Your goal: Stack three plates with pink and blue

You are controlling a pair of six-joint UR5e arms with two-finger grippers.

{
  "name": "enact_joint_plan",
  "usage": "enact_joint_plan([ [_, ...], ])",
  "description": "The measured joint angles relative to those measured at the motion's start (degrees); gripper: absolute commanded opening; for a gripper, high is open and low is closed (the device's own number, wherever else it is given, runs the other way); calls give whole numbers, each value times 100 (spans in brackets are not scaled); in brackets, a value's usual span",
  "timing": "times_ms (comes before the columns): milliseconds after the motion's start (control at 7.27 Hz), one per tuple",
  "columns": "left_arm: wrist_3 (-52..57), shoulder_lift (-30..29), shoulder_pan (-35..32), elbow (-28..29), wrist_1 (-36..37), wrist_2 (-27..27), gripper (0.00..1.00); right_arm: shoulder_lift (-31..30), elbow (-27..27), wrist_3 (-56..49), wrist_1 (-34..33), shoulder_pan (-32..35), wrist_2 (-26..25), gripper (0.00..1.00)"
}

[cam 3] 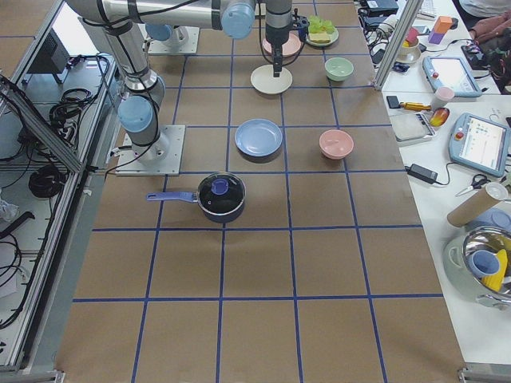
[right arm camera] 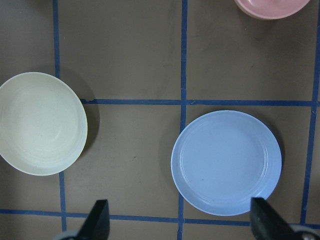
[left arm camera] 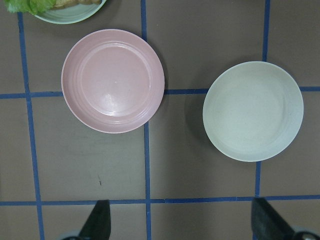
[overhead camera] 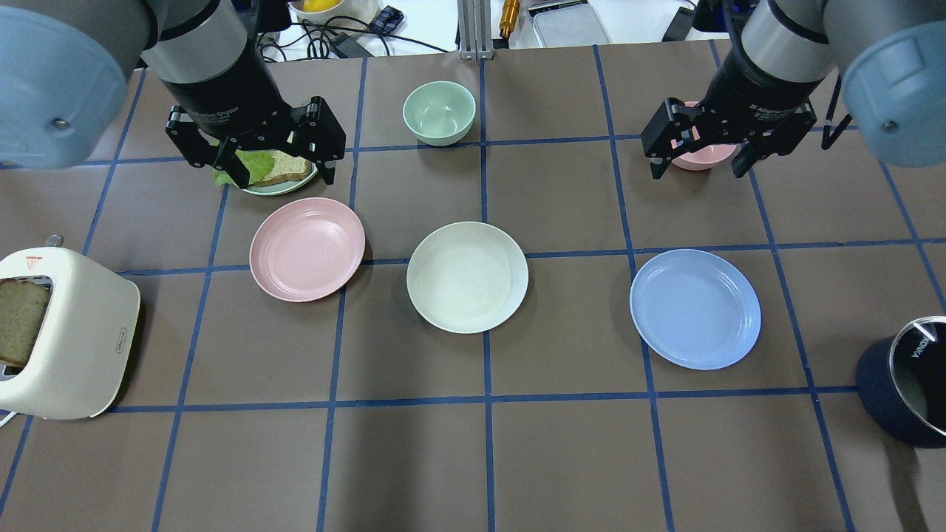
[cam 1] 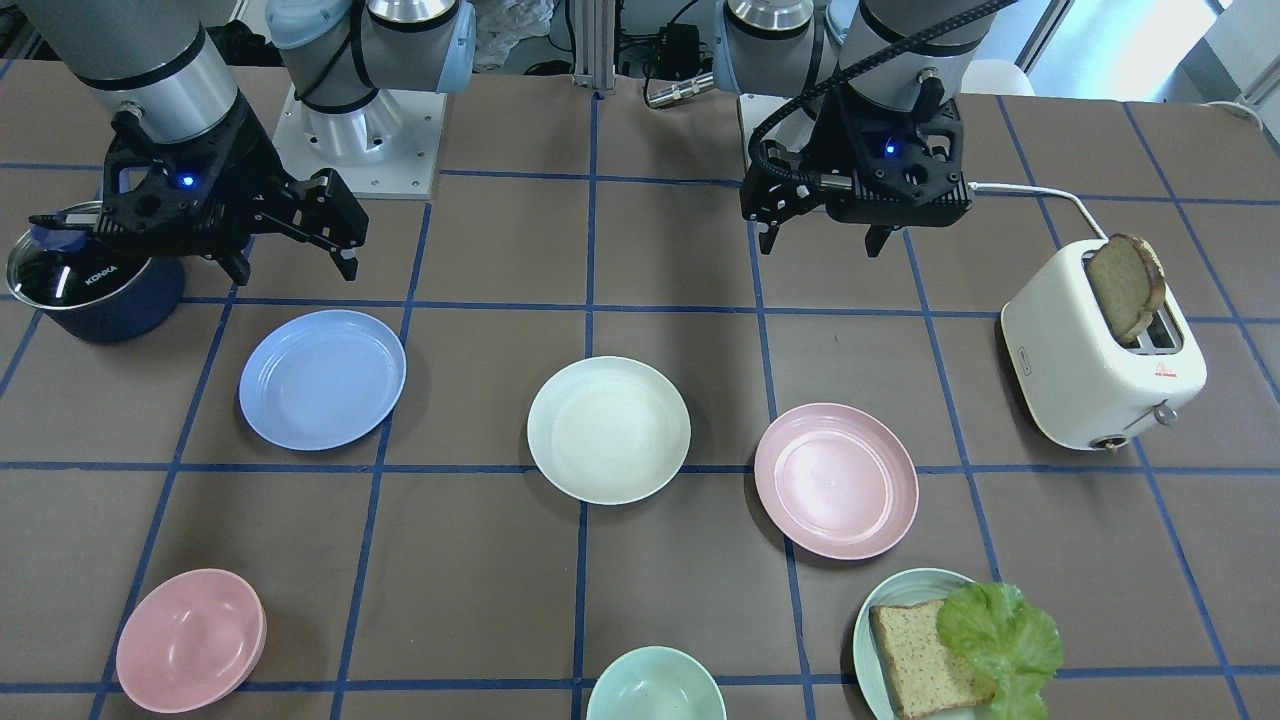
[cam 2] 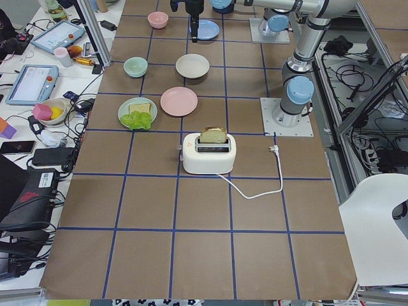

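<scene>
Both my jaws stand wide and hold nothing. My left gripper [overhead camera: 281, 171] hangs high over bare table, on the near side of the pink and cream plates. My right gripper [overhead camera: 698, 170] hangs high over the table, by the near side of the blue plate.

The three plates lie flat in a row across the middle of the table, none touching another. The pink plate [overhead camera: 307, 249] is nearest my left end, the cream plate [overhead camera: 467, 277] sits in the centre and the blue plate [overhead camera: 695, 308] is nearest my right end. Nothing is stacked yet.

I expect the trouble to come from the low rims. The plates are shallow and lie flush with the table. A finger that comes down short of an edge will likely push the plate along rather than get under it. A one-sided pinch could let a plate tilt and slip out on the way over.

The pink plate is close to the lettuce, so a careless descent could drag that food plate. On my right, the pink bowl could be mistaken for the pink plate. If both arms head for the centre together, they could collide.
</scene>
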Motion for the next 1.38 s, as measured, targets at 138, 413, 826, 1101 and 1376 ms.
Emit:
enact_joint_plan([
  [138,-2,2,3,0,-6,4,100,3,-6,4,-2,0,-15,100],
  [413,-3,7,3,-1,-18,13,100,5,-35,215,-11,151,-45,100],
  [826,-3,9,1,-8,-28,15,100,47,-62,379,-30,444,-76,100],
  [1101,-3,9,1,-9,-29,16,100,51,-121,360,-24,415,-123,100],
  [1376,-3,9,1,-9,-30,23,100,21,-193,377,32,407,-281,100],
])
